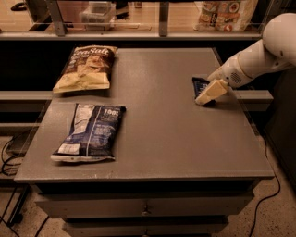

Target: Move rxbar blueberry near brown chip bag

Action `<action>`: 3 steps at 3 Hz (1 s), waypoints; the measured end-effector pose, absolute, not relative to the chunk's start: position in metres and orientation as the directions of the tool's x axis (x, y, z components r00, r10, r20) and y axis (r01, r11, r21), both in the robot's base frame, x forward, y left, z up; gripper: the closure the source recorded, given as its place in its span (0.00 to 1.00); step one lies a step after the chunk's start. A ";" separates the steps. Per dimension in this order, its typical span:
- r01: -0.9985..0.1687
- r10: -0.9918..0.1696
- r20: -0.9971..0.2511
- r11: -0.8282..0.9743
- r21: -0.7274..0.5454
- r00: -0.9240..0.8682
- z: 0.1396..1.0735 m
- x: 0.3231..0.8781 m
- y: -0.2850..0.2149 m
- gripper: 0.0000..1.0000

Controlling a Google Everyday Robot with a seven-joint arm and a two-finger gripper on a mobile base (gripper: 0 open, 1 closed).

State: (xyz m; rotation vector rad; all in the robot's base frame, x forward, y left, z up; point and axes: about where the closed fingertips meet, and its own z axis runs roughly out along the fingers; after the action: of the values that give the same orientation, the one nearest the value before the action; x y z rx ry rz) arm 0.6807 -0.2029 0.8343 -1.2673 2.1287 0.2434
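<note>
The rxbar blueberry [199,84] is a small dark navy bar lying flat near the table's right edge. My gripper [206,94], cream-coloured on a white arm coming in from the right, is down over the bar's near end and covers part of it. The brown chip bag [86,68], dark brown on top with white script and tan-yellow below, lies flat at the table's far left, well apart from the bar.
A large dark blue chip bag with white print [90,132] lies at the front left of the grey table [162,139]. A railed shelf with bags and a clear box [226,14] runs behind the table. Cables hang at the lower left.
</note>
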 end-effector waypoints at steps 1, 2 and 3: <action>-0.834 -0.721 -0.617 0.521 -0.182 -0.315 0.845 0.681 -0.203 0.65; -0.843 -0.727 -0.627 0.499 -0.203 -0.280 0.856 0.682 -0.193 0.88; -0.858 -0.737 -0.632 0.466 -0.216 -0.241 0.864 0.685 -0.178 1.00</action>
State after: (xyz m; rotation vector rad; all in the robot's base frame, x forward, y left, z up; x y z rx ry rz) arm 0.6853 -0.1780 0.8636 -1.3217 2.0312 0.2277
